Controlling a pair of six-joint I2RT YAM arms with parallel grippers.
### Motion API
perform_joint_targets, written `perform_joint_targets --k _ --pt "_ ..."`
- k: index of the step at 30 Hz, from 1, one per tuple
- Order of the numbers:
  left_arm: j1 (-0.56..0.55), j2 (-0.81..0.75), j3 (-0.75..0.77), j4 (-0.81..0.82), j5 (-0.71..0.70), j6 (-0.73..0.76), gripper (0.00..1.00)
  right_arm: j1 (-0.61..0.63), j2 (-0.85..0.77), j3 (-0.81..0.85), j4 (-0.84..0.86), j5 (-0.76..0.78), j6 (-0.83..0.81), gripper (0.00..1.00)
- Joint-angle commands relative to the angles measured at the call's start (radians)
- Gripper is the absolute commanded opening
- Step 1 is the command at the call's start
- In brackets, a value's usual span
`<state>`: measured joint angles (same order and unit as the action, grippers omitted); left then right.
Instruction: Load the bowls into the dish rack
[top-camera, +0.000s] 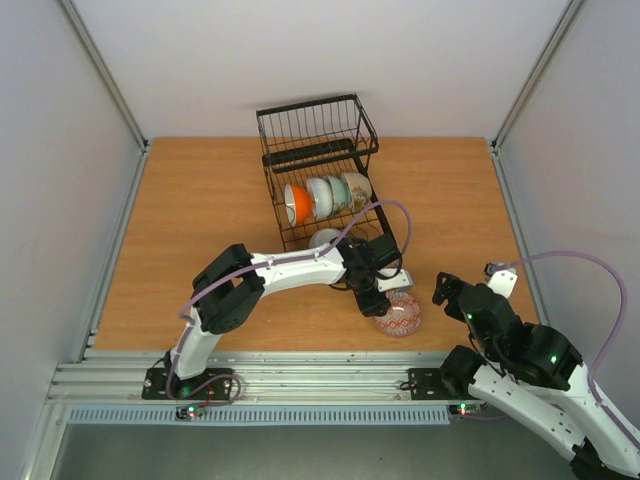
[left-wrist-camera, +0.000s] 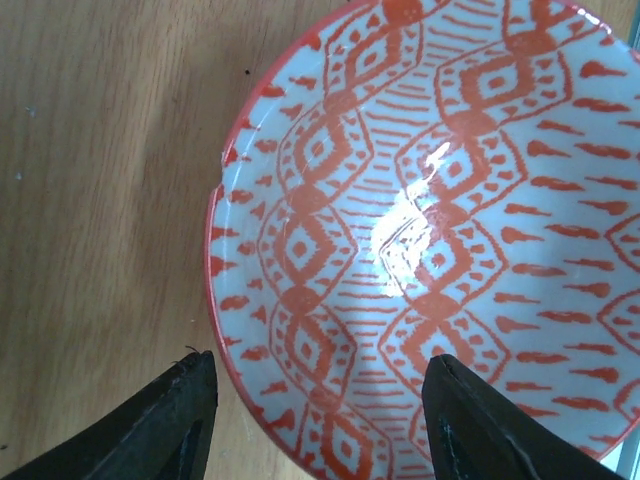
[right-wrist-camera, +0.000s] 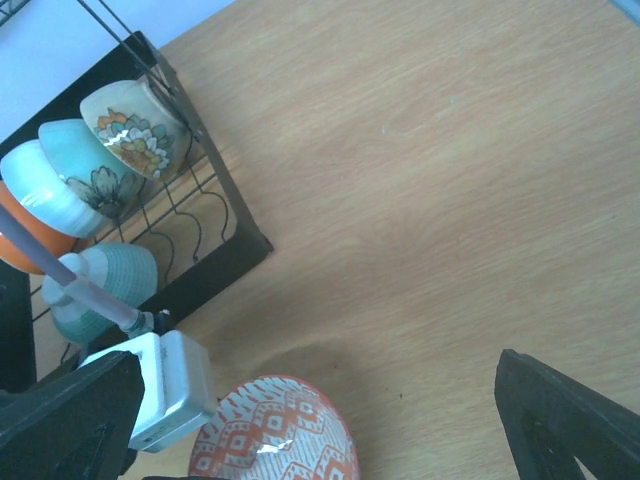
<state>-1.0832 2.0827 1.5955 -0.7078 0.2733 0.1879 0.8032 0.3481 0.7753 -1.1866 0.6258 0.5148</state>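
Observation:
A red-and-white patterned bowl (top-camera: 400, 316) sits upright on the table in front of the dish rack (top-camera: 318, 125). My left gripper (top-camera: 373, 299) is open just above the bowl's left rim. In the left wrist view the bowl (left-wrist-camera: 430, 220) fills the centre and right of the frame, with one finger (left-wrist-camera: 180, 425) outside the rim and the other (left-wrist-camera: 475, 425) over the inside, not touching. The rack holds an orange bowl (top-camera: 298, 205), two pale green bowls (top-camera: 330, 195), a cream flowered bowl (top-camera: 358, 188) and a ribbed teal bowl (top-camera: 325, 238). My right gripper (top-camera: 447, 291) is open and empty to the right of the patterned bowl (right-wrist-camera: 275, 435).
The rack's tall wire basket end (top-camera: 315, 120) faces the back wall. In the right wrist view the rack's black corner (right-wrist-camera: 225, 225) lies upper left and the left arm's white camera box (right-wrist-camera: 165, 385) is beside the bowl. Bare wood (right-wrist-camera: 450, 180) lies to the right.

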Motion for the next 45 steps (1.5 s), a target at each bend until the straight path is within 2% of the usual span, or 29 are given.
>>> perform_joint_targets --k 1,6,9,14,20,26,33,37,41,45 --pt "-0.013 0.026 0.042 -0.012 0.013 -0.007 0.52 0.001 -0.012 -0.016 0.038 -0.018 -0.019 0.97" --pt "-0.014 0.03 0.049 -0.019 0.015 -0.004 0.22 0.002 0.0 -0.021 0.055 -0.032 -0.032 0.95" --pt "-0.014 0.028 0.053 -0.023 0.015 0.002 0.12 0.002 0.011 -0.018 0.059 -0.034 -0.037 0.95" --pt "-0.014 0.022 0.052 -0.024 0.012 0.006 0.01 0.002 0.033 -0.011 0.059 -0.037 -0.048 0.94" --pt "0.01 -0.041 0.037 -0.012 0.01 0.012 0.01 0.001 0.026 0.025 0.042 -0.035 -0.08 0.94" --pt "0.13 -0.125 0.03 -0.004 0.119 -0.005 0.01 0.001 0.035 0.04 0.093 -0.113 -0.14 0.94" --pt "0.275 -0.263 -0.016 0.019 0.329 -0.003 0.01 0.002 0.138 -0.005 0.292 -0.323 -0.218 0.94" --pt "0.347 -0.339 -0.063 0.039 0.507 0.002 0.0 0.001 0.212 -0.026 0.43 -0.435 -0.259 0.96" --pt "0.364 -0.376 -0.108 0.054 0.614 0.02 0.0 0.001 0.282 -0.036 0.589 -0.564 -0.284 0.96" --pt "0.366 -0.377 -0.118 0.052 0.67 0.035 0.0 0.001 0.307 -0.034 0.66 -0.596 -0.292 0.96"
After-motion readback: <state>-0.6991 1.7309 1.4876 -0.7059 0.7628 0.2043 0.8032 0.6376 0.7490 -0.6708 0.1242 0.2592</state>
